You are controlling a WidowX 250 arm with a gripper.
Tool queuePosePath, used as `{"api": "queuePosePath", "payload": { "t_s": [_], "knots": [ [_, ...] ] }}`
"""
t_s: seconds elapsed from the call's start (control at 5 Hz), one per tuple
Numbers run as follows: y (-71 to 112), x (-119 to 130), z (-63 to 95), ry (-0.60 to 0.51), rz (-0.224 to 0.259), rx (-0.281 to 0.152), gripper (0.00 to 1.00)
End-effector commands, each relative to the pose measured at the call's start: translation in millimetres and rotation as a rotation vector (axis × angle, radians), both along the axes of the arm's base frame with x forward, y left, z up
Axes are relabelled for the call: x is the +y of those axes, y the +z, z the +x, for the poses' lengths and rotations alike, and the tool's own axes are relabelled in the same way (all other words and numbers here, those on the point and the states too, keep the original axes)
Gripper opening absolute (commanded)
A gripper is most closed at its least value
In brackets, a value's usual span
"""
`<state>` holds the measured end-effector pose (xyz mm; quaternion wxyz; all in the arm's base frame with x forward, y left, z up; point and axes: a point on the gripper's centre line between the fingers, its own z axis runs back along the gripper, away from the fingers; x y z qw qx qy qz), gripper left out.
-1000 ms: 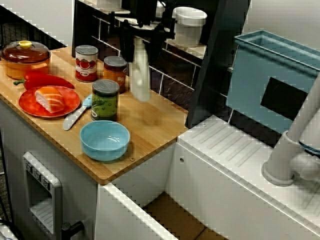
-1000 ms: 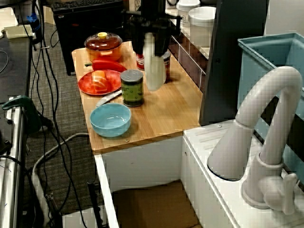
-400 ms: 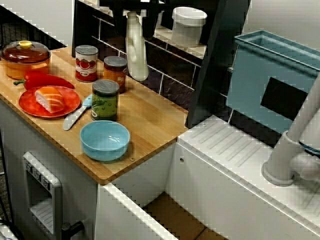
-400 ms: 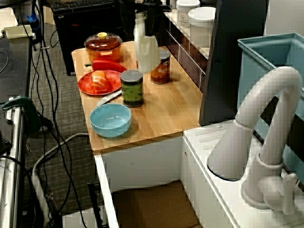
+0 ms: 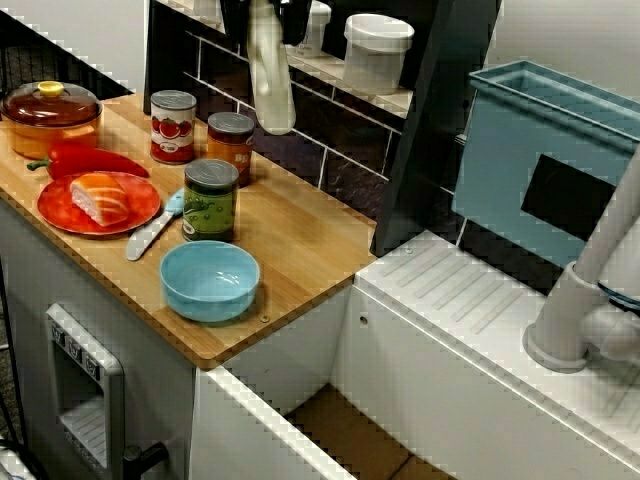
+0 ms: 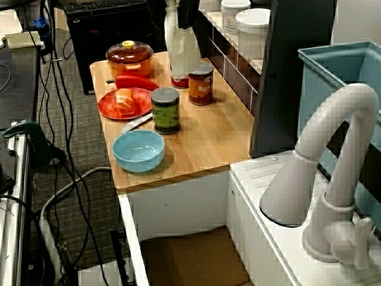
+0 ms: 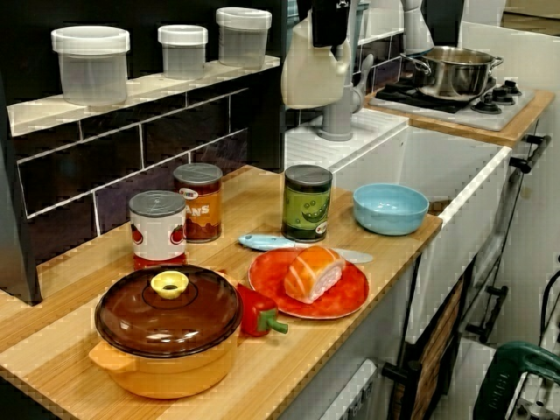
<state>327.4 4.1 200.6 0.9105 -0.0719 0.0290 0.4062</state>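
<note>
White bottle point(image 5: 270, 80) hangs in the air above the back of the worktop point(image 5: 300, 240). The pincer point(image 5: 266, 18) is clamped on its narrow neck from both sides. The neck is the slimmest part, so the dark fingers fit round it, and the wide body dangles below, roughly upright. The top of the high view cuts off most of the pincer, so the grip is probably just under the cap, though I cannot be sure. In the view from the sink end the bottle point(image 6: 181, 50) is raised above the tomato can point(image 6: 178, 82) and the orange-labelled can point(image 6: 200, 83), touching neither.

Towards the front edge stand a green can point(image 5: 210, 198) and a blue bowl point(image 5: 209, 280). A red plate point(image 5: 145, 205) carries a piece of salmon point(image 5: 100, 197), and a blue-handled knife point(image 5: 152, 230) lies between plate and can. A red pepper point(image 5: 90, 160) and an orange pot point(image 5: 50, 115) with a brown lid fill the far end.

The worktop is pale wood. Behind it a dark tiled wall bears a shelf point(image 7: 149, 87) with 3 lidded tubs point(image 7: 90, 61). A white sink unit with a curved faucet point(image 6: 333, 149) adjoins it, below a blue bin point(image 5: 560, 130).
</note>
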Motion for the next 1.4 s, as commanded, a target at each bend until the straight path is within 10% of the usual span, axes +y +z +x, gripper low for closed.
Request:
{"api": "queuePosePath", "payload": {
  "t_s": [0.0,1.2],
  "knots": [
    [49.9,20.2,-3.4,0.018,0.031,-0.162,0.00],
    [61.6,80.7,21.2,0.060,0.133,-0.247,0.00]
  ]
}}
